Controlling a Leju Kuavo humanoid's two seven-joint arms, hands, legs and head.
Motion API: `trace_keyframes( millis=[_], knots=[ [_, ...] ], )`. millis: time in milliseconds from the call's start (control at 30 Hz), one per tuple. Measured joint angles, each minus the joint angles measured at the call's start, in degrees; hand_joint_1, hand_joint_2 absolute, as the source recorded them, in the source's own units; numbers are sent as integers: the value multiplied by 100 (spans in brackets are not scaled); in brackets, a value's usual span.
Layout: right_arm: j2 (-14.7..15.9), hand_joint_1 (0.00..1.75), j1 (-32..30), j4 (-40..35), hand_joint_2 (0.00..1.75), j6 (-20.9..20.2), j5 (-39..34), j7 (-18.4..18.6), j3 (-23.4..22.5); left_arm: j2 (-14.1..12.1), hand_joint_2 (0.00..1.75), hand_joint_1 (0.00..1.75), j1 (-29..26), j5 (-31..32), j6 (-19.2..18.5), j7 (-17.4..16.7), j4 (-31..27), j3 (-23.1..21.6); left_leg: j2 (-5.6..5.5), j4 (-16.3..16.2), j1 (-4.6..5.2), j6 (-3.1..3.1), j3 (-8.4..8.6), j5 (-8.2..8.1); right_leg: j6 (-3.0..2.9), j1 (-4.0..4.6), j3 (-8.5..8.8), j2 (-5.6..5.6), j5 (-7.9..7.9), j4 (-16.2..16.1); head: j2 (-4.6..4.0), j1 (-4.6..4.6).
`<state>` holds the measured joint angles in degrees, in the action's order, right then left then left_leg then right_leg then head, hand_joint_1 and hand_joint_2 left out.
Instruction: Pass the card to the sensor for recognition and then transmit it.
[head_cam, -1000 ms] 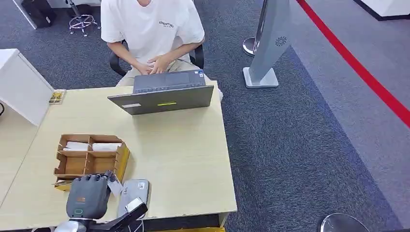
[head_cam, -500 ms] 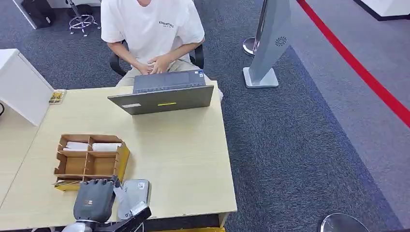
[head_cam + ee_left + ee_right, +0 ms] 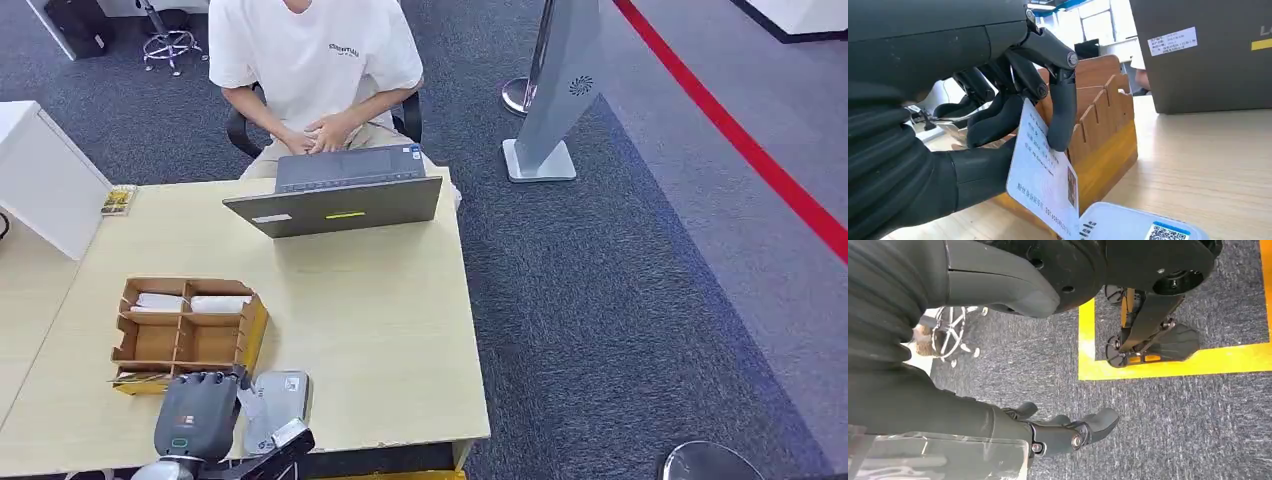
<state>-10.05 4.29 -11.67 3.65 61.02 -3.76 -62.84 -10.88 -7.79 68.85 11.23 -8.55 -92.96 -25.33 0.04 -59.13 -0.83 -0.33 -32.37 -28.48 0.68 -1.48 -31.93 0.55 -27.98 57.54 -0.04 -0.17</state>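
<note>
Holding the ID card (image 3: 1045,177) pinched between thumb and fingers (image 3: 1063,120), left hand (image 3: 196,415) sits at lower left of head view, card's lower edge just above the grey card reader (image 3: 277,408) beside the wooden organizer (image 3: 185,335). Right hand (image 3: 1068,432) hangs by the floor, fingers nearly straight, holding nothing. Risk: card is tilted steeply, so reader may not recognise it; thin pinch could let it slip against the organizer. Person (image 3: 315,70) sits behind laptop (image 3: 340,205) at upper centre
</note>
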Motion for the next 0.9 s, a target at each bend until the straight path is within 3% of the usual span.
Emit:
trace_keyframes(
  millis=[900],
  knots=[
    [-2,0,1,0,175,-28,35,-11,0,-55,175,175,-6,-81,-186,-70,55,-50,0,0,0,0,0,0,0,0,0,0,0,0,-2,0]
  ],
)
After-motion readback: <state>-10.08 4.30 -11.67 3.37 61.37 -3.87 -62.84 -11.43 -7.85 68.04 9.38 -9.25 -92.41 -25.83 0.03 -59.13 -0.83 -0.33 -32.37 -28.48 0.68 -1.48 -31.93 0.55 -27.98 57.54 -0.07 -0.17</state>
